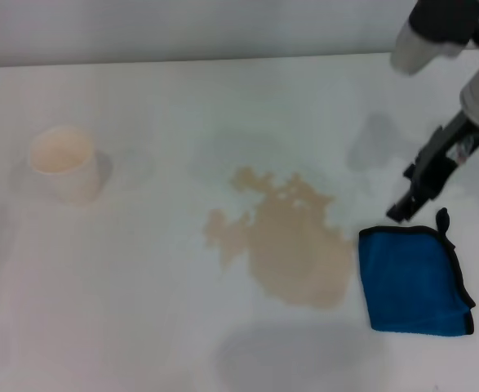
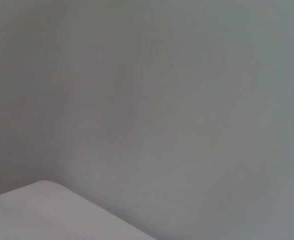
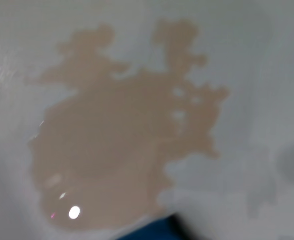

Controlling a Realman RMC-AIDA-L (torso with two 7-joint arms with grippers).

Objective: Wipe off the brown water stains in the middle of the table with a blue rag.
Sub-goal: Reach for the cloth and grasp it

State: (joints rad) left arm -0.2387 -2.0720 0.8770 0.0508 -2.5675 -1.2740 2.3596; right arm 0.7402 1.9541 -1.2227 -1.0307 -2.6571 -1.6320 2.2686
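The brown water stains (image 1: pixel 292 241) spread as a ragged tan puddle over the middle of the white table (image 1: pixel 141 286). The blue rag (image 1: pixel 414 278), folded with black edging and a corner loop, lies flat just right of the puddle and touches its edge. My right gripper (image 1: pixel 402 204) hangs just above the rag's far left corner and holds nothing. The right wrist view shows the stains (image 3: pixel 121 150) and a sliver of the rag (image 3: pixel 152 231). The left gripper is out of view.
A white paper cup (image 1: pixel 66 163) stands upright at the far left of the table. The table's far edge meets a grey wall (image 1: pixel 182 28). The left wrist view shows only a grey wall (image 2: pixel 162 100) and a white table corner (image 2: pixel 41 215).
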